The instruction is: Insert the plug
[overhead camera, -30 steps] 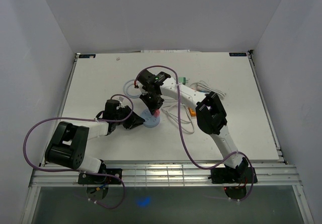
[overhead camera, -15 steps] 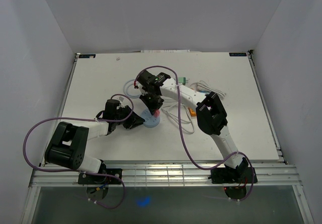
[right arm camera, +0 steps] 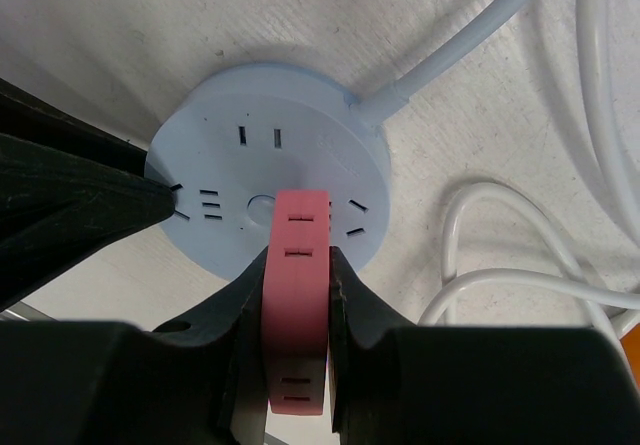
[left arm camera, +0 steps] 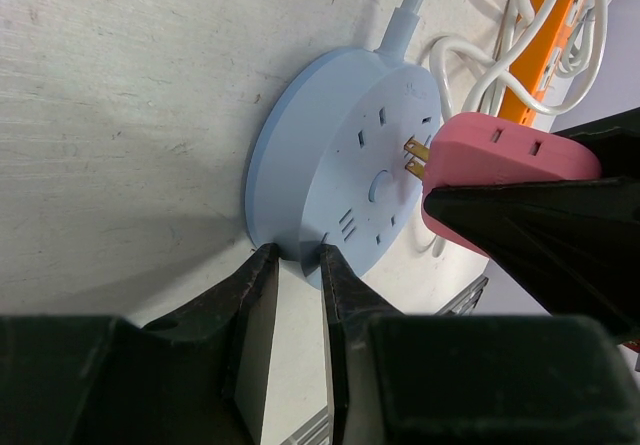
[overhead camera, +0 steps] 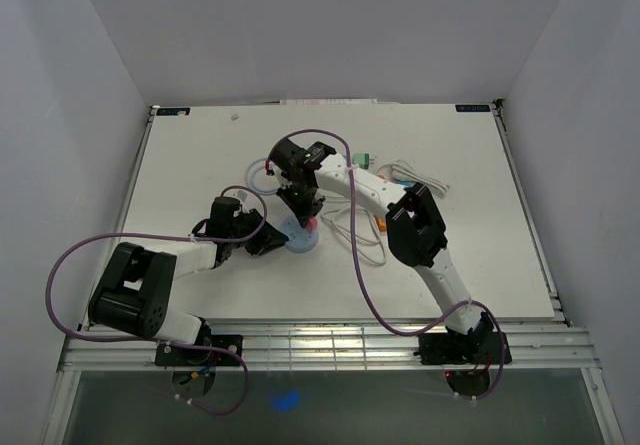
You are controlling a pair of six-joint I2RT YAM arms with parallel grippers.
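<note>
Plug [right arm camera: 297, 295], gripped by right jaws, barely shifted over socket hub [right arm camera: 300, 155]; left jaws pinch hub.

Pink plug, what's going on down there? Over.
Right gripper shut on pink plug. Left gripper pinching blue socket hub rim. Prongs at hub face, not seated. Nothing between them.

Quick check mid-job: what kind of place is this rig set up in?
Probably a lab test cell: plain white walls box in a white table, and a slotted metal rail runs along its near edge.
</note>
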